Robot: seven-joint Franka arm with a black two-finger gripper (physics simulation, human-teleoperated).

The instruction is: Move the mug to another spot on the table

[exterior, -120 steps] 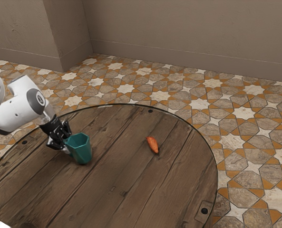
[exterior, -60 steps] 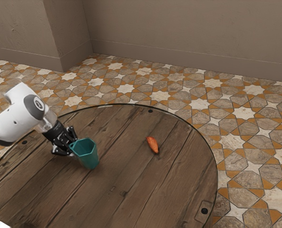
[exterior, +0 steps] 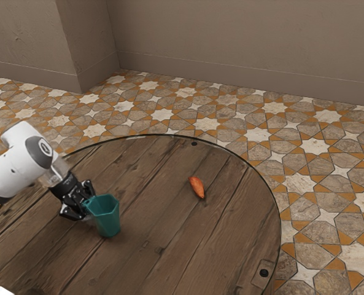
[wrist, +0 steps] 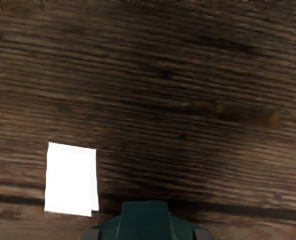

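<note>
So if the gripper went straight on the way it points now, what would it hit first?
The gripper holds the mug; beyond it, the table top comes first, as the wrist view faces its planks. Distance unclear.

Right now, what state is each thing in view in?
mug: upright, held on its side facing the arm.
gripper: shut on the mug.
orange vegetable: lying on the table, apart from the mug.
white card: lying flat on the table.
</note>
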